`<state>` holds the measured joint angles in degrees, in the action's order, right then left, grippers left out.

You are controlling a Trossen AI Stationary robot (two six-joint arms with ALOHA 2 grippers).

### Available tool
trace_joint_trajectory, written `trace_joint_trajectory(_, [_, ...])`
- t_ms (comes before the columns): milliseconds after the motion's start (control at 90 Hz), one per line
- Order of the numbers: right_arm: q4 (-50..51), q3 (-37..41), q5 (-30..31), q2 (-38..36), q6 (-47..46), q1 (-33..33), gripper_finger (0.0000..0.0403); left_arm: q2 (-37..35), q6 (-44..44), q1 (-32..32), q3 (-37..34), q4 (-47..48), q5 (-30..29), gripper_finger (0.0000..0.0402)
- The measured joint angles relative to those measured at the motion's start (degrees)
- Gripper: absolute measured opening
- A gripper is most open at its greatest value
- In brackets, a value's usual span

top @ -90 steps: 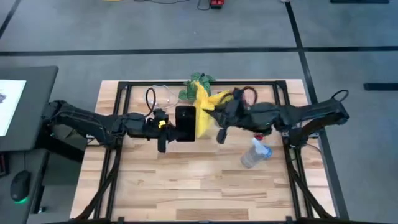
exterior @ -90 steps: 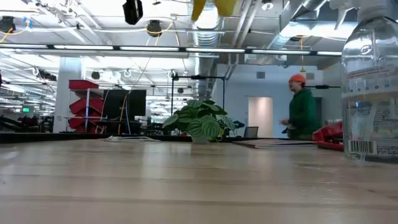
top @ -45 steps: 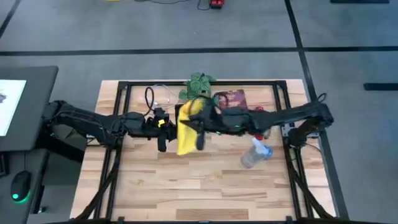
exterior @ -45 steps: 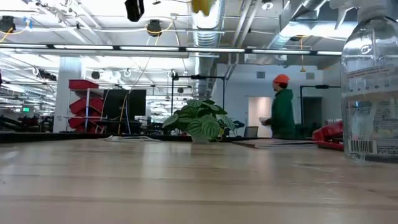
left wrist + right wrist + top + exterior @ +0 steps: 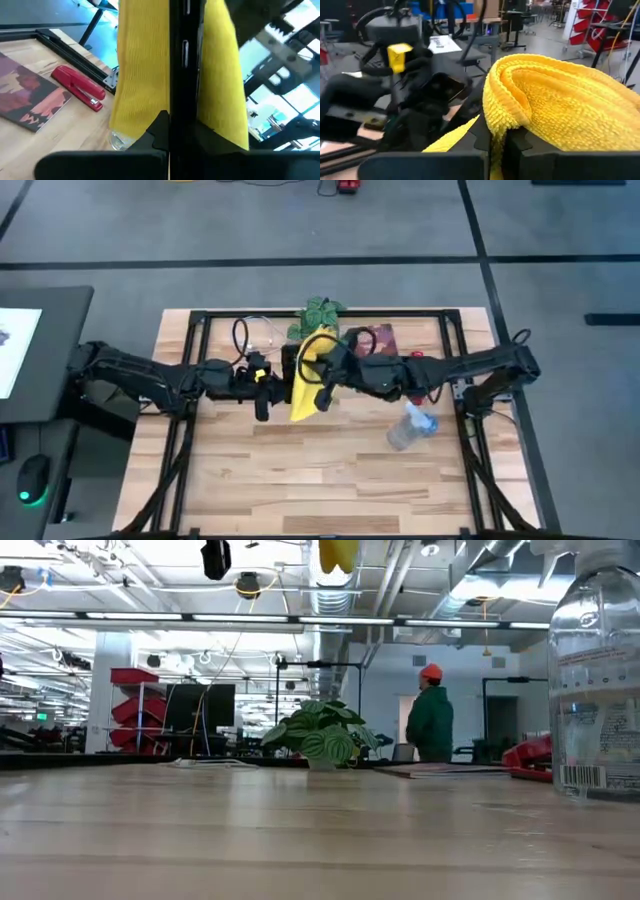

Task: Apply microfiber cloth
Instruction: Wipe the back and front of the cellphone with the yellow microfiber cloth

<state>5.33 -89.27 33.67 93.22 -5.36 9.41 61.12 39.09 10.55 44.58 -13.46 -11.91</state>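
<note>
The yellow microfiber cloth (image 5: 308, 370) hangs high over the middle of the table, bunched in my shut right gripper (image 5: 326, 372). It lies against a black smartphone (image 5: 289, 368), which my left gripper (image 5: 270, 380) holds in the air from the left. In the left wrist view the smartphone (image 5: 177, 60) shows edge-on, with the cloth (image 5: 140, 75) spread behind it on both sides. The low view catches only the cloth's lower end (image 5: 338, 552). My left gripper pinches the smartphone's long left edge between its two fingers, one on each face. The fingers come level from the table's left, across the phone. The phone is lifted clear of the table. My right gripper pinches a thick fold of the cloth (image 5: 501, 125), several layers, between its two fingers, coming from the table's right. The rest of the cloth bulges beyond the fingers and hangs slack against the phone, clear of the table.
A clear bottle (image 5: 410, 428) lies on the wood at the right. A dark red booklet (image 5: 372, 338) and a red stapler (image 5: 77, 87) lie far right, and a potted plant (image 5: 318, 310) stands at the far edge. A person (image 5: 430, 720) walks in the room beyond.
My right gripper carried the cloth toward the table's left, from beside the phone across its face, then drew back a little toward the far right. The cloth now covers the phone's right part. My left gripper and the phone have stayed in place.
</note>
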Motion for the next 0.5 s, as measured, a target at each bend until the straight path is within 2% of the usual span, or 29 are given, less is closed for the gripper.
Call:
trace_joint_trajectory(178, [5.8, 0.1, -7.5, 1.1, -2.1, 1.1, 0.0, 0.0, -0.3, -0.6, 0.0, -0.4, 1.0, 0.0004])
trace_joint_trajectory(256, [3.9, 0.1, -9.9, 3.1, -2.1, 1.0, 0.0, 0.0, -0.5, -0.6, 0.0, -0.1, 0.9, 0.0004])
trace_joint_trajectory(411, [-2.8, 0.0, -9.8, 6.1, -2.2, 0.2, 0.0, -0.3, -0.4, -0.6, -0.1, 1.1, 0.0, 0.0004])
trace_joint_trajectory(500, [-5.5, 0.1, -7.4, 7.4, -2.3, -0.2, 0.0, -0.2, -0.2, -0.7, -0.1, 1.8, -0.3, 0.0004])
